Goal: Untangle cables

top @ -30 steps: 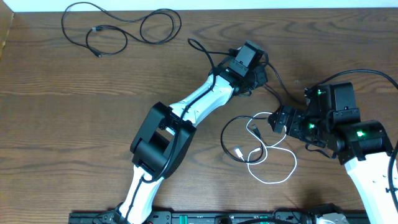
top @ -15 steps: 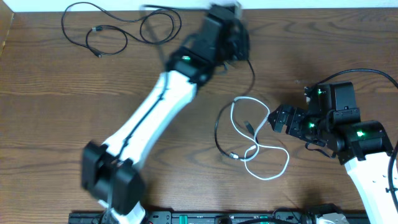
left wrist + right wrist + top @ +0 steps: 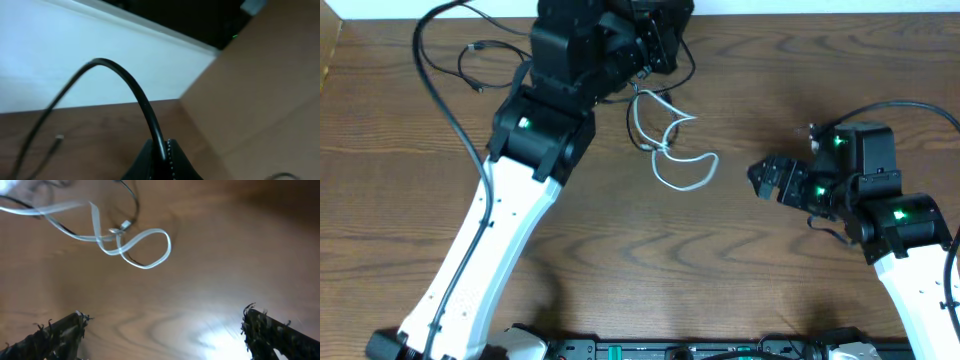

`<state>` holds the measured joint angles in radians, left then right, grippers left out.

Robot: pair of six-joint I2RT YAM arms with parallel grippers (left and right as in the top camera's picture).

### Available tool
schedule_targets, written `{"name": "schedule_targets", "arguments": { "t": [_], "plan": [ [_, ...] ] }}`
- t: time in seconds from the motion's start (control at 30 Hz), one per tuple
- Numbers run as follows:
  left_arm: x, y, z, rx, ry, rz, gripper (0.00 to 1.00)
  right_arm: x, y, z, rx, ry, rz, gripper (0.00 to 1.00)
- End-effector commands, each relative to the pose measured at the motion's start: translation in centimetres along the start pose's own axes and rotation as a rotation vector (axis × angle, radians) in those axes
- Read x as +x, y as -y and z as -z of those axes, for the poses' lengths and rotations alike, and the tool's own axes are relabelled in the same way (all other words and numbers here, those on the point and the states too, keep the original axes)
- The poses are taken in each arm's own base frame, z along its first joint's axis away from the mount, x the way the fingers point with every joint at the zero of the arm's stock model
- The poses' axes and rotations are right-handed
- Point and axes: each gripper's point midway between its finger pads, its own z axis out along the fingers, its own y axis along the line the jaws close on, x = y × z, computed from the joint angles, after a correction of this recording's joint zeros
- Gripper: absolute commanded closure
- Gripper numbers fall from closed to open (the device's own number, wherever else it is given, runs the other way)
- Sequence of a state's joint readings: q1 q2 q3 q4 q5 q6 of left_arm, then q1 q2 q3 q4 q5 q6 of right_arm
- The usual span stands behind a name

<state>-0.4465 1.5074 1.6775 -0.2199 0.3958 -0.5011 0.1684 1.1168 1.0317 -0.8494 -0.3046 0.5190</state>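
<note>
My left gripper (image 3: pixel 663 28) is at the far edge of the table and is shut on a thin black cable (image 3: pixel 135 90), which arcs up out of the closed jaws (image 3: pixel 161 150) in the left wrist view. The white cable (image 3: pixel 682 172) lies in loops just below and to the right of that gripper, its upper strands lifted toward it. It also shows in the right wrist view (image 3: pixel 145 250), with a thin black strand (image 3: pixel 133 202) crossing it. A second black cable (image 3: pixel 472 62) lies at the far left. My right gripper (image 3: pixel 766 180) is open and empty, to the right of the white loops.
The left arm (image 3: pixel 520 190) stretches diagonally from the front left to the far middle. The right arm's body (image 3: pixel 880 215) sits at the right. A thick black arm cable (image 3: pixel 438 100) hangs at the left. A white wall (image 3: pixel 60 55) rises behind the table's far edge.
My left gripper swung from the middle toward the far left edge with the black cable, dragging the white cable up and left. My right gripper stayed in place.
</note>
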Motion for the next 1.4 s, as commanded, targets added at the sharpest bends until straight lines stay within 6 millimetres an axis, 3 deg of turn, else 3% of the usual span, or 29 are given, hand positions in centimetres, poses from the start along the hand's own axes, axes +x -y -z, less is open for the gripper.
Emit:
{"name": "schedule_targets", "arguments": {
  "t": [0.0,0.23,0.4,0.53,0.67,0.87,1.0,1.03,1.1,1.2,1.3,1.33,1.37],
  "plan": [
    [-0.9,2.8,1.6,0.090,0.003,0.113,0.93,-1.0,-2.1,0.5,-0.105,0.037,0.024,0.01],
    [-1.1,6.4,3.0,0.251,-0.040,0.185,0.92,-2.6,-3.0,-0.2,-0.134,0.082,0.049,0.01],
    [-1.8,9.3,4.4,0.386,-0.056,0.220,0.93,-1.6,-2.9,-3.0,-0.116,-0.001,0.048,0.01],
    [-2.9,11.7,5.8,0.495,-0.052,0.248,0.93,-1.2,-4.3,-5.2,-0.168,-0.051,0.069,0.01],
    [-3.6,12.7,7.0,0.525,-0.042,0.280,0.93,-1.9,-6.1,-6.8,-0.245,-0.046,0.101,0.01],
    [-4.3,13.9,9.0,0.551,-0.018,0.262,0.93,-3.6,-6.9,-8.6,-0.277,-0.004,0.052,0.01],
    [-4.5,14.5,9.9,0.561,0.002,0.222,0.93,-2.2,-7.7,-10.0,-0.315,-0.078,0.041,0.02],
    [-4.5,14.5,9.9,0.560,0.006,0.205,0.93,-1.4,-8.1,-10.3,-0.328,-0.110,0.048,0.05],
    [-4.5,14.4,9.9,0.556,0.010,0.185,0.93,0.2,-9.2,-10.7,-0.378,-0.173,0.084,0.27],
    [-4.5,13.9,9.6,0.532,0.025,0.153,0.93,3.3,-11.3,-10.0,-0.501,-0.282,0.203,0.52],
    [-4.8,12.2,9.0,0.452,0.063,0.126,0.93,5.3,-10.9,-9.8,-0.479,-0.357,0.200,0.76],
    [-5.0,11.1,8.7,0.408,0.071,0.146,0.93,5.8,-10.6,-9.7,-0.465,-0.380,0.187,0.76],
    [-5.1,9.5,8.3,0.342,0.082,0.173,0.92,6.5,-10.0,-9.7,-0.440,-0.414,0.167,0.65]
  ]
}}
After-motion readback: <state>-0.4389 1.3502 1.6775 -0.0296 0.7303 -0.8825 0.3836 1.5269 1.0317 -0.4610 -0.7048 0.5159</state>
